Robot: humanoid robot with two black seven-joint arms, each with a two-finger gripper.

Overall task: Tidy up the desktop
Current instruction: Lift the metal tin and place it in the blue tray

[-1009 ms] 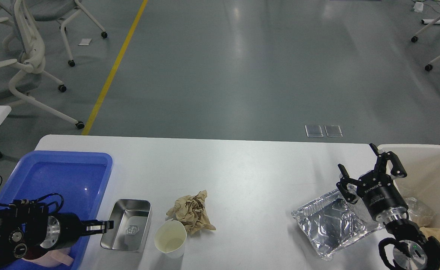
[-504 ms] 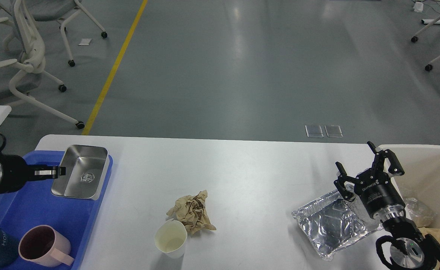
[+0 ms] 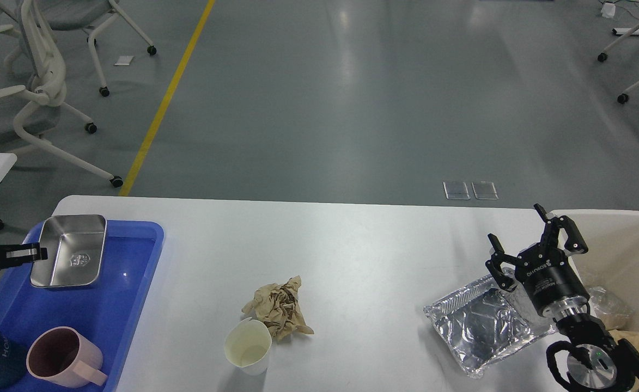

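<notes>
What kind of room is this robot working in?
Probably a lab or open office hall: a wide grey floor with a yellow line, wheeled office chairs, and a white desktop set up for tidying.

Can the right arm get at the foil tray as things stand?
Probably yes. The right gripper is open and hovers at the foil tray's far right corner, nothing between them. The beige bin sits close on its right but doesn't block the way.

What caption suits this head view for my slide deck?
Left hand holds a steel tin over the blue tray; paper, cup and foil tray remain on the desktop.
</notes>
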